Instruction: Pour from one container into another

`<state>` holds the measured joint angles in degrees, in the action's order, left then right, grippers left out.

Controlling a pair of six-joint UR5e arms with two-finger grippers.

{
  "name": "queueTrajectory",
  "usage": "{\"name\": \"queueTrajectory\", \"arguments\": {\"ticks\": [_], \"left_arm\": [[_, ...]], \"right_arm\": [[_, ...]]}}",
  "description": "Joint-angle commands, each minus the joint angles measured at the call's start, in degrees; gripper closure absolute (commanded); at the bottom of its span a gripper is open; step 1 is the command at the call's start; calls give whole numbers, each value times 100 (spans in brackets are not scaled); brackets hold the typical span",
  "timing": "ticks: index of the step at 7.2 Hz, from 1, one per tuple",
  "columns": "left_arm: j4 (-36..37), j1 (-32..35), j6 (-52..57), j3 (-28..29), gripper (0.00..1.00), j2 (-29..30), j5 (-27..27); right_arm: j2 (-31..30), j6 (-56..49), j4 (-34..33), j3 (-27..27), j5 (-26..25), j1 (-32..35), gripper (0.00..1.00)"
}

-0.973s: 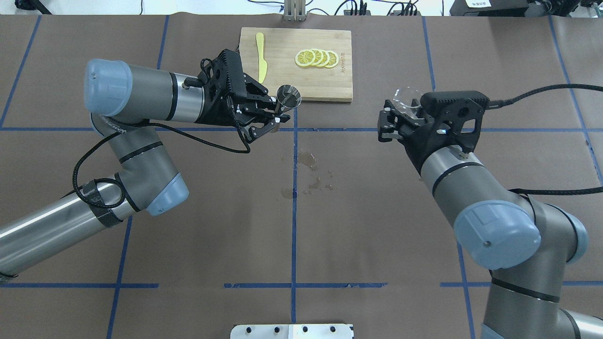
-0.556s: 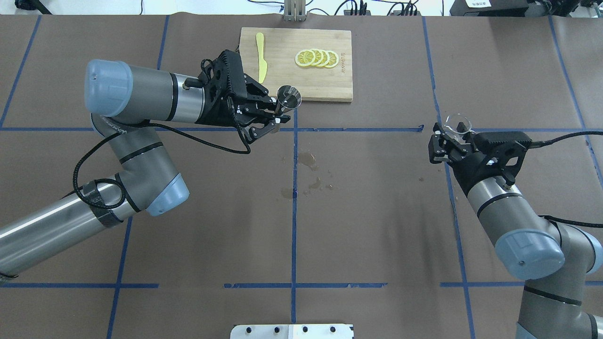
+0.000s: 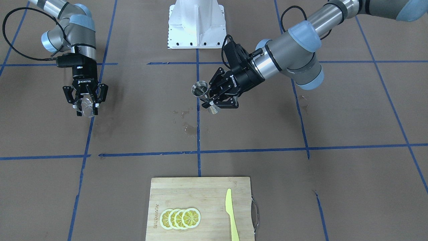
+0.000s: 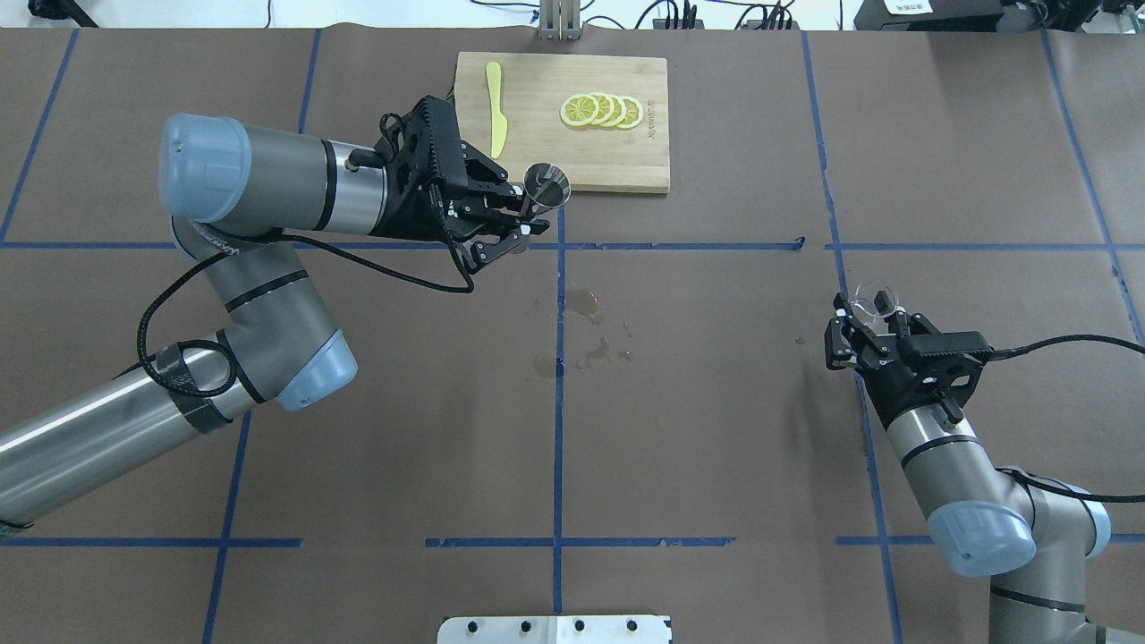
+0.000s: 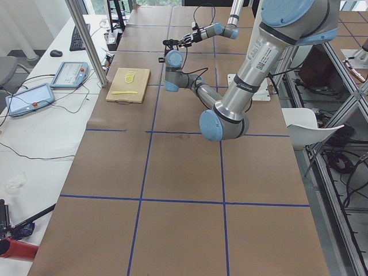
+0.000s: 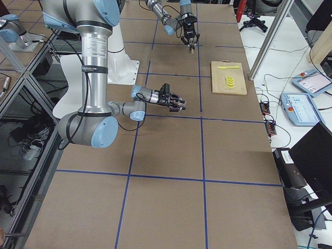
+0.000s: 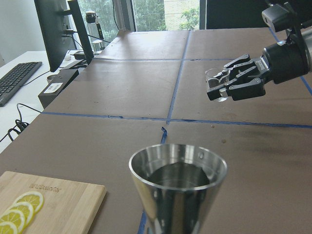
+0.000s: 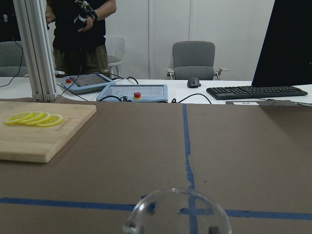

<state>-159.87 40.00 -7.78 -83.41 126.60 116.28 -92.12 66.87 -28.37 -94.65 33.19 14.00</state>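
My left gripper [image 4: 523, 222] is shut on the steel jigger [image 4: 547, 186] at its narrow waist and holds it upright above the table, near the cutting board's front edge. The left wrist view looks into the jigger's [image 7: 178, 187] upper cone, where a dark level shows low inside. Far to the right, my right gripper [image 4: 868, 320] is shut on the clear glass cup [image 4: 873, 300], held low over the table. The front-facing view shows that cup [image 3: 85, 106] between the right gripper's fingers [image 3: 74, 101]. Only the cup's rim [image 8: 175, 213] shows in the right wrist view.
A wooden cutting board [image 4: 626, 165] at the table's far side carries lemon slices [image 4: 601, 111] and a yellow knife [image 4: 495, 107]. Wet spill marks [image 4: 586, 306] lie on the brown paper near the centre line. A white base plate [image 4: 555, 629] sits at the near edge.
My right arm has pulled back toward the robot and out to the right, carrying the glass cup away from the jigger. The left arm and the jigger have stayed put.
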Motion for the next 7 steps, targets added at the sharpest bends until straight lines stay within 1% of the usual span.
{"name": "queueTrajectory", "arguments": {"ticks": [1, 3, 7], "left_arm": [[0, -1, -4, 0, 100, -12, 0], [0, -1, 5, 0, 100, -13, 0], [0, -1, -4, 0, 100, -13, 0]], "right_arm": [[1, 1, 419, 568, -111, -46, 100], [1, 1, 429, 815, -304, -107, 99], [71, 176, 429, 790, -454, -274, 96]]}}
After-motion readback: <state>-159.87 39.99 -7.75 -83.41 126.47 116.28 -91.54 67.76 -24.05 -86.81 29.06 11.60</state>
